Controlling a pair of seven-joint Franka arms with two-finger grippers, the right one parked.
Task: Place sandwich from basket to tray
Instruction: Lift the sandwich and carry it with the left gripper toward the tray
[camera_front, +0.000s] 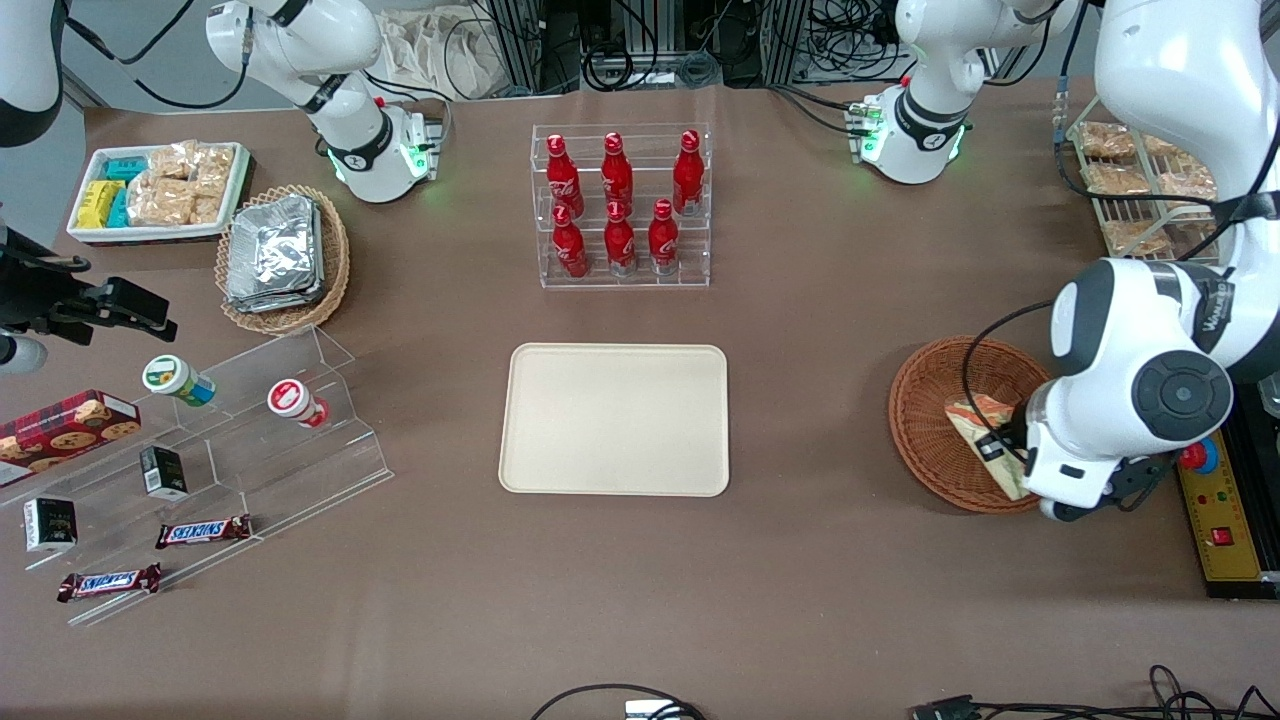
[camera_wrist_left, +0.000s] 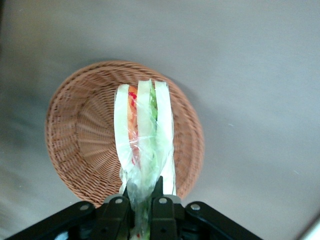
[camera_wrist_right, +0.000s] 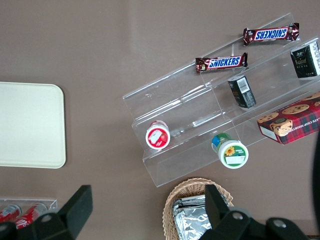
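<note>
We see the tray (camera_front: 614, 419) lying bare on the brown desk (camera_front: 800, 560). Over the basket (camera_front: 925, 420), the gripper (camera_wrist_left: 145, 202) has its jaws clamped on the sandwich (camera_wrist_left: 145, 145), whose long axis points straight away from them.

Reddish-brown woven basket (camera_wrist_left: 75, 145) (cream tray (camera_front: 615, 418))

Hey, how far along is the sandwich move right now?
Done: the gripper is shut on the sandwich. In hand: the sandwich hangs over the basket, apparently lifted. Left: carry it to the tray, which holds nothing, and release.
</note>
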